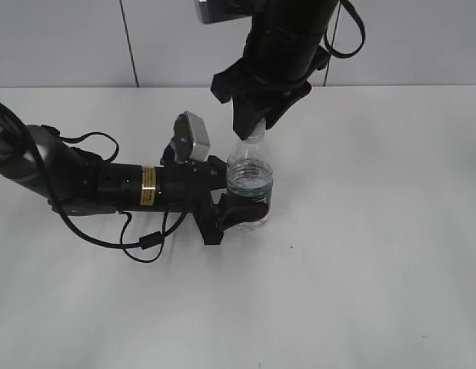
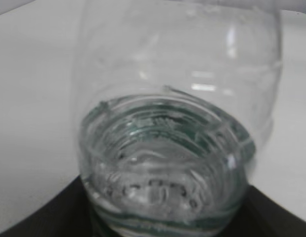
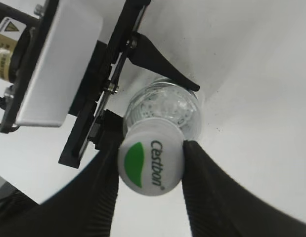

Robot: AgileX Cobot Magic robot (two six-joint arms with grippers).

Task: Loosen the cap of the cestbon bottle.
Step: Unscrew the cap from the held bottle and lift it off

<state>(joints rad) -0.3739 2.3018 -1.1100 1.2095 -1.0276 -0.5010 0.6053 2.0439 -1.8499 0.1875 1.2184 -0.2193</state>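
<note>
The cestbon bottle [image 1: 249, 184] is stood upright on the white table [image 1: 376, 231], its lower body clamped by the left gripper [image 1: 241, 206] reaching in from the side. The cap [image 3: 150, 166] on top is pinched between the fingers [image 3: 204, 182] of the right gripper [image 1: 253, 127], lowered from directly above the bottle. Black cables [image 1: 138, 242] are looped on the table beside the left arm, well clear of the bottle.

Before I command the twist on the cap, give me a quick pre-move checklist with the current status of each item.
1. Cestbon bottle upright on the table: ok.
2. Left gripper clamped around the bottle's lower body: ok.
3. Right gripper fingers on both sides of the cap: ok.
4. Cap seated on the neck: ok.
5. Grip firm enough to turn without slipping: cannot tell.
6. Cable lying clear of the bottle: ok.
</note>
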